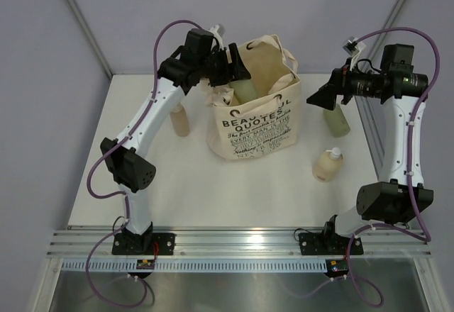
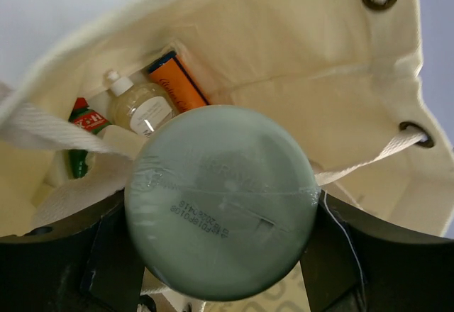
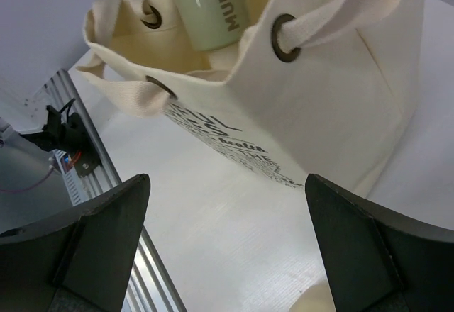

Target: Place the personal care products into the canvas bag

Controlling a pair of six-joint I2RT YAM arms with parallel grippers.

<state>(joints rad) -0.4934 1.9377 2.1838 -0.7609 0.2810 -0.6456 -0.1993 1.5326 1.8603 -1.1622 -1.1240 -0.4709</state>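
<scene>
The left tool (image 1: 228, 65) grips a sage-green tube (image 2: 221, 202) over the open canvas bag (image 1: 259, 124). Only its wrist view shows 3 products inside the bag: a red-capped green bottle (image 2: 80, 131), a clear bottle (image 2: 142, 108) and an orange tube (image 2: 177, 81). Only the overhead view shows 3 on the tabletop (image 1: 177, 184): a cream bottle (image 1: 181, 120) left of the bag, and a green tube (image 1: 336, 122) and a pump bottle (image 1: 328, 164) right of it. The right tool (image 1: 323, 98) hangs released, right of the bag.

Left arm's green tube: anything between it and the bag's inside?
Mouth is open below the sage-green tube in the left gripper. Only a handle strap drapes across the canvas bag opening beside it; may snag.
</scene>
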